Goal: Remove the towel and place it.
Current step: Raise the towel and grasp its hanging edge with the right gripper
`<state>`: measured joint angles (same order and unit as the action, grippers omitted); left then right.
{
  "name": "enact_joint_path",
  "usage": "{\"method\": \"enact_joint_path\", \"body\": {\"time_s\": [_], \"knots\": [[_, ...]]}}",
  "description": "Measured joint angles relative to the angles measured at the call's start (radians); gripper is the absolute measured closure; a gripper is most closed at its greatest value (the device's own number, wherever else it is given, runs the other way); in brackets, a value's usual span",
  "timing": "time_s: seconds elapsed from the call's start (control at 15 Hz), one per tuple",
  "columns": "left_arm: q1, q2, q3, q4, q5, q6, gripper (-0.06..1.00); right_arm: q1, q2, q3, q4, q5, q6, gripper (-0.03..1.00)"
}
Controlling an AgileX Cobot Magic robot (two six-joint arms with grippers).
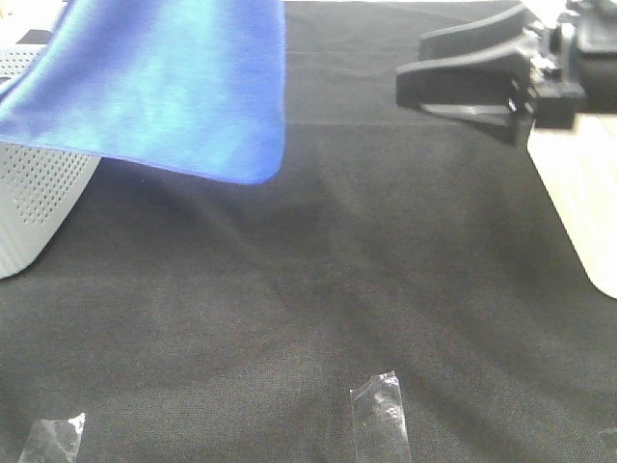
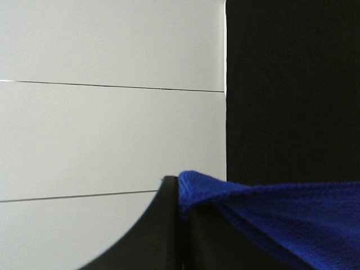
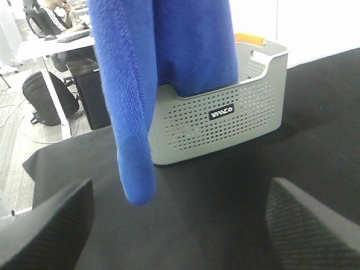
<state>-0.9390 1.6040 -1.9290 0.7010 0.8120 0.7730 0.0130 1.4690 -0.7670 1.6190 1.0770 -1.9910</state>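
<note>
The towel [image 3: 163, 56] hangs from the left gripper [image 2: 180, 225], shut on its edge, over the basket [image 3: 225, 118] and ahead of the wide-open, empty right gripper [image 3: 180, 225] — removal looks nearly done, placing is left to do.

Black cloth covers the desk [image 1: 318, 289]. Behind stands a white panelled wall [image 2: 112, 129]; farther off, a white office table [image 3: 39, 50], a dark backpack [image 3: 48, 101] and pale flooring [image 3: 17, 157], possibly carpet.

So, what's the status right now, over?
Left hand shut on large royal-blue microfibre towel, hanging lifted. Right hand open, empty. Grey perforated plastic basket just beneath towel.
</note>
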Motion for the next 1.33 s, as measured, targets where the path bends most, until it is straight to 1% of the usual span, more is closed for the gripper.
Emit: {"method": "enact_joint_path", "body": {"time_s": [0.13,0.33,0.53,0.73,0.87,1.0,1.13,1.2,1.27,1.33], "knots": [[0.000,0.012,0.000,0.000,-0.030,0.000,0.94,0.045,0.090,-0.072,0.007,0.003,-0.009,0.17],[0.000,0.024,0.000,-0.001,-0.054,0.000,0.94,0.170,0.205,-0.183,0.007,-0.010,-0.025,0.16],[0.000,0.024,0.000,-0.003,-0.054,0.000,0.94,0.187,0.276,-0.263,0.016,-0.033,-0.011,0.16],[0.000,0.024,0.000,-0.007,-0.057,0.000,0.94,0.202,0.320,-0.277,0.019,-0.028,-0.008,0.16],[0.000,0.026,0.000,-0.008,-0.070,0.000,0.94,0.266,0.337,-0.277,0.015,-0.028,-0.016,0.16],[0.002,0.030,0.000,0.002,-0.077,0.000,0.94,0.295,0.339,-0.277,0.013,-0.022,-0.013,0.17],[0.015,0.032,0.000,0.003,-0.079,0.000,0.94,0.295,0.339,-0.278,-0.041,-0.019,0.017,0.23],[0.020,0.033,0.000,0.011,-0.079,0.000,0.94,0.295,0.339,-0.278,-0.084,-0.025,0.040,0.30],[0.023,0.033,0.000,0.019,-0.057,-0.004,0.94,0.295,0.339,-0.278,-0.123,-0.044,0.076,0.45],[0.023,0.033,0.000,0.034,-0.035,-0.004,0.94,0.295,0.339,-0.278,-0.125,-0.060,0.087,0.52]]}}
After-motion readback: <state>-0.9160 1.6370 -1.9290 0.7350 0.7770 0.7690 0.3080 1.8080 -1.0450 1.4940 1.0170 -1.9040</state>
